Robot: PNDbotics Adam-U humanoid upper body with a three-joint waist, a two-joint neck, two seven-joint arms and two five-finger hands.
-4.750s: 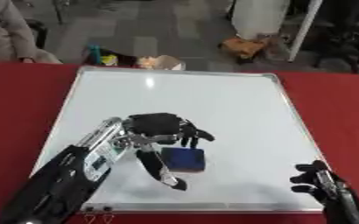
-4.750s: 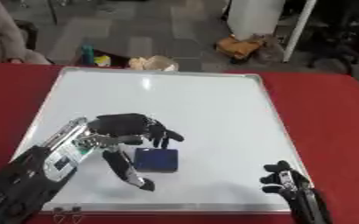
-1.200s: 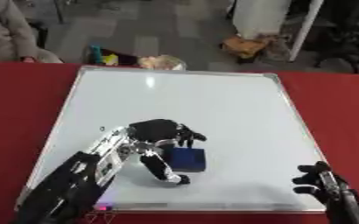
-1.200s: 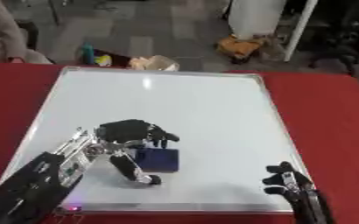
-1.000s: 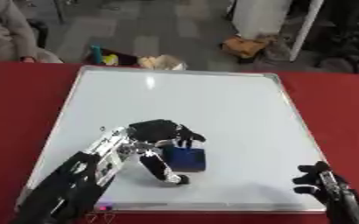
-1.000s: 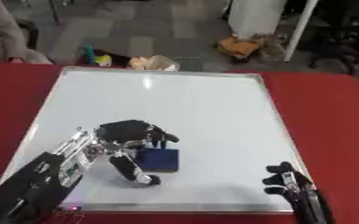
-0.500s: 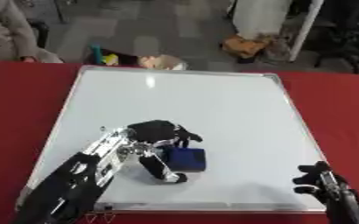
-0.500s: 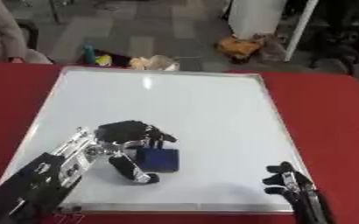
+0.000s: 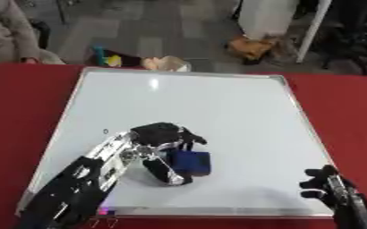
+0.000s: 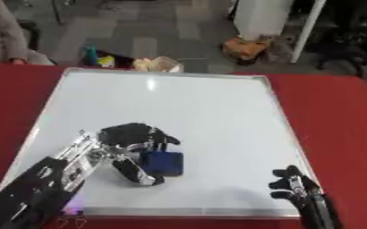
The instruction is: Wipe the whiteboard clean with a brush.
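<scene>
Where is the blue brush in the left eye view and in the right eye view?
Left eye view: the blue brush lies lower centre on the whiteboard, under the left hand.
Right eye view: left of centre, lower down.
Shared landmark: the whiteboard's near right corner, beside the right hand.

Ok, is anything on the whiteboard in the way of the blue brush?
Nothing visible: the left hand holds the blue brush on the white whiteboard, whose surface around it is bare.

You have a dark blue rectangular brush (image 9: 190,162) on the plain white silver-framed whiteboard (image 9: 218,107), which lies on a red table (image 9: 14,107); your hand (image 9: 159,136) beside it is black and silver.
</scene>
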